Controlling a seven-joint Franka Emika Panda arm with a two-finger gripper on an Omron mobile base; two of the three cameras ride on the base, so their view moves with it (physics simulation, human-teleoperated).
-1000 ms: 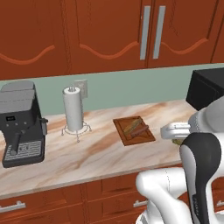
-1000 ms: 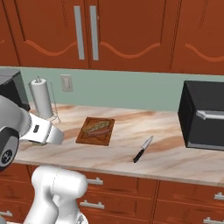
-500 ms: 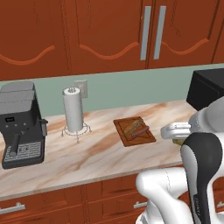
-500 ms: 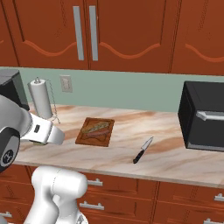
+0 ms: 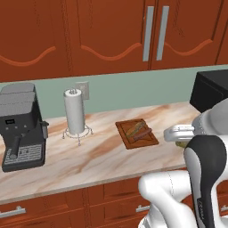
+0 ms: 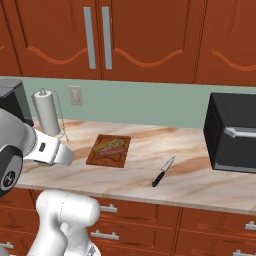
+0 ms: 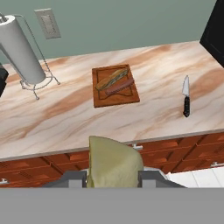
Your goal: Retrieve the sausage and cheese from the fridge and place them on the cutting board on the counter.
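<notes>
Pincer [image 7: 113, 175], closed on the yellowish cheese [image 7: 114, 162], hangs off the table's [image 7: 65, 122] front edge, facing the cutting board [image 7: 114, 99] at mid-table with the sausage [image 7: 119, 87] already on it; the chunk looks light, firm, best held across its flat sides.

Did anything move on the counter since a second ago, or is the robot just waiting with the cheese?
Nothing visibly changed. The gripper still holds the cheese short of the counter, in front of the cutting board. The sausage lies on the board beside a tan piece, and the knife, paper towel roll and coffee machine stayed put.
</notes>
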